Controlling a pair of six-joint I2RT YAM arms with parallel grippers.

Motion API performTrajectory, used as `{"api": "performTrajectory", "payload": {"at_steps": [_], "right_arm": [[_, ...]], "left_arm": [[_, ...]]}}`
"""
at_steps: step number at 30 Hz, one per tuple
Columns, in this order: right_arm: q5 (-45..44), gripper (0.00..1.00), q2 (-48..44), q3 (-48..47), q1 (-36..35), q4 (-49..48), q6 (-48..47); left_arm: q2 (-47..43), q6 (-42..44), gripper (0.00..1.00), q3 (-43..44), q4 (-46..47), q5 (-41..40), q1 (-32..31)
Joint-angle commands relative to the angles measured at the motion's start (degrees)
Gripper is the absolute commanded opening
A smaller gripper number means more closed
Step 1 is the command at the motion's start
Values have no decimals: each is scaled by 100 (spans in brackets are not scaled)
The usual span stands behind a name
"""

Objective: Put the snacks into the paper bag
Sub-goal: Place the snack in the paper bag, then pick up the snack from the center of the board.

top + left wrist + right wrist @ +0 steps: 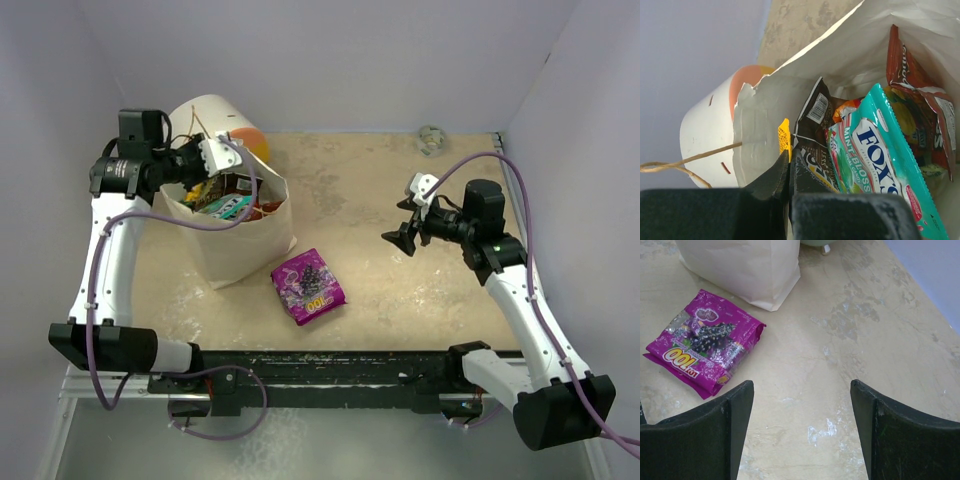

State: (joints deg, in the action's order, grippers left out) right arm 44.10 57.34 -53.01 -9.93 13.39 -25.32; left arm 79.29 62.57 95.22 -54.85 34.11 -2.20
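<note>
The paper bag (250, 240) stands upright at the left of the table, and its side shows in the right wrist view (745, 265). My left gripper (195, 172) is at its back-left rim, jaws shut (787, 161) on a yellow packet's edge. Inside the bag (860, 55) I see a teal packet (880, 150), a dark brown packet (812, 130), an orange-red packet (905, 65) and a yellow edge (784, 137). A purple packet (308, 287) lies flat on the table just right of the bag (702, 347). My right gripper (403, 230) is open and empty (801, 385), above the table to the packet's right.
A white-and-orange cylinder (215, 115) lies behind the bag, touching it (705, 135). A small clear round object sits at the back wall on the right. A string handle (685, 162) hangs outside the bag.
</note>
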Motion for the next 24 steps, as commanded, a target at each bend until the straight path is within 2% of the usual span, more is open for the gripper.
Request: {"api": "performTrajectory", "payload": {"at_steps": [1,8,13,17,24], "right_arm": [[51,80,-54,1,25,-174,-87],[89,81,-34,28,35,-196,-84],[205,82,38,69,35,-205,-44],[257,84,26,136,35,-376,71],[320,85,114,254,35,-630,331]], "left_arm": [[9,407,1,49,-262,471,103],[100,376,9,37,-447,497,149],[-16,170,18,-23,-336,460,153],[-162,-163,29,-33,-65,470,158],[-449,-935,63,-40,383,521,157]]}}
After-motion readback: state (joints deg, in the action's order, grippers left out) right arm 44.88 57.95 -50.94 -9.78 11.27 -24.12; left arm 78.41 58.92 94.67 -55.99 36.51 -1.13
